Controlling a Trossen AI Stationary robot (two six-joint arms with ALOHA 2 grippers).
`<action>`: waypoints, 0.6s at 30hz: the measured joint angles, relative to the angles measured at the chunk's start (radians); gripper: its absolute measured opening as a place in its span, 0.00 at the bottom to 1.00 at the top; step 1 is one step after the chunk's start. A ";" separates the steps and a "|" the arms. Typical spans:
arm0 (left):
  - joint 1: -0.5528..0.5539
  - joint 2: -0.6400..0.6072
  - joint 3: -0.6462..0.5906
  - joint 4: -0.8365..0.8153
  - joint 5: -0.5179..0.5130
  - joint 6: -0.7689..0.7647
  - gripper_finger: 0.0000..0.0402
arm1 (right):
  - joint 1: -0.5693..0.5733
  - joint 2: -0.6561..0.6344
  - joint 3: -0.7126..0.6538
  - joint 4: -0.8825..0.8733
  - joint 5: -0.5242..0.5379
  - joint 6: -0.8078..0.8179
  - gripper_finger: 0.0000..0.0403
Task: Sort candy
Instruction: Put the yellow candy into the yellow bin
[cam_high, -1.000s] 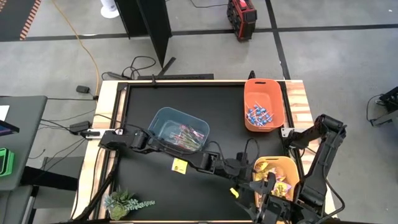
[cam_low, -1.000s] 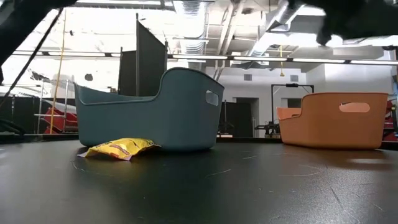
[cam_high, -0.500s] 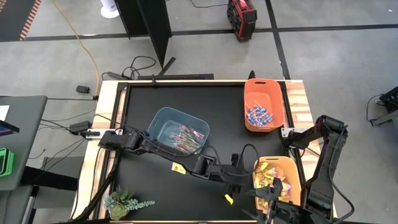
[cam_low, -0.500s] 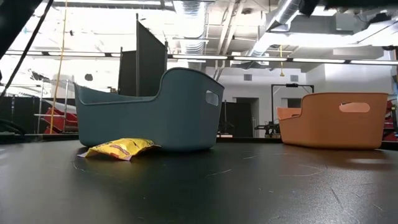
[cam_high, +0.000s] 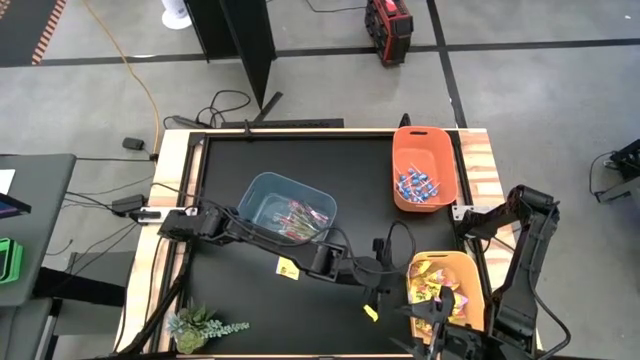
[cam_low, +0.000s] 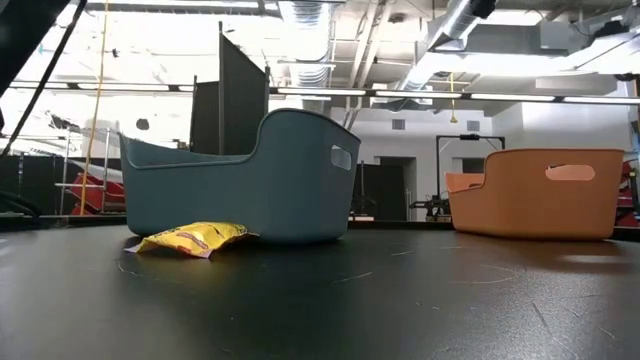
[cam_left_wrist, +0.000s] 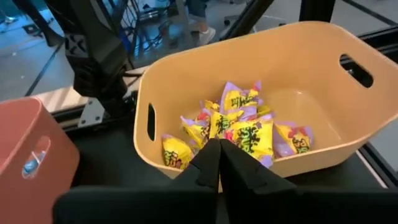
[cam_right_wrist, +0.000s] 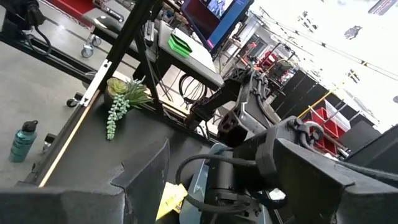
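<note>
Since a second ago left gripper (cam_left_wrist: 219, 163) drew back from the rounded yellow plastic bin (cam_high: 470, 268) of crinkly yellow packets (cam_left_wrist: 249, 134), jaws now pressed together on nothing, one packet (cam_low: 190, 238) lying flat on the matte black bench (cam_low: 400, 310); right gripper (cam_right_wrist: 211, 180) jaws apart.

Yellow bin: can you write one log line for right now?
left gripper: shut, empty, before yellow bin | right gripper: open, waiting | yellow packet: on table by blue-grey bin
</note>
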 joint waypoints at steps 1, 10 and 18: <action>0.000 -0.003 0.000 0.001 0.000 0.002 0.01 | 0.000 0.000 0.000 0.000 0.000 0.000 0.75; 0.010 -0.243 -0.319 0.264 -0.009 0.021 0.00 | 0.007 0.000 0.000 -0.005 0.000 0.005 0.75; 0.020 -0.708 -1.000 0.540 -0.022 -0.071 0.00 | -0.019 0.004 0.000 -0.010 -0.003 0.015 0.75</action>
